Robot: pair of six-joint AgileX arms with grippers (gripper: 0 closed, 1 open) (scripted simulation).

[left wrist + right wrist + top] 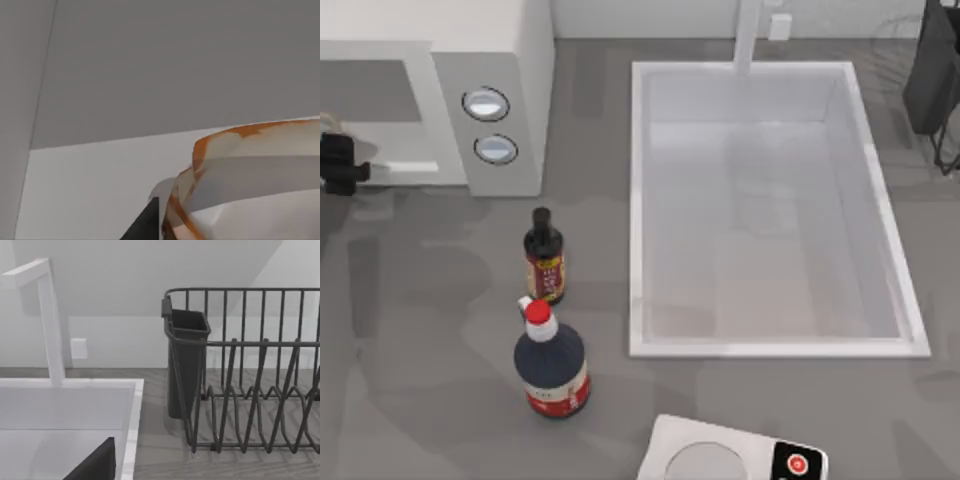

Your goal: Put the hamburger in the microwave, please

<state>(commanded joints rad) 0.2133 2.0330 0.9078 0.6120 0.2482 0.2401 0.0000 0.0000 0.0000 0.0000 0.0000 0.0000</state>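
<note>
My left tool (338,165) is gripping the smooth round hamburger (250,180) inside the boxy white microwave (500,60), at nine o'clock.

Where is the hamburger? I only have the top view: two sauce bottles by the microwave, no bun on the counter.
Observer: Close in front of the left gripper. The left wrist view has the hamburger, a pale bun with an orange-brown edge.
Operator: What lies behind it?
Observer: A flat white floor meeting a plain grey wall, which fits the inside of the microwave.
Operator: And the right arm?
Observer: Idle. Its wrist view faces a dark wire dish rack with a dark cutlery holder, beside the sink.
</note>
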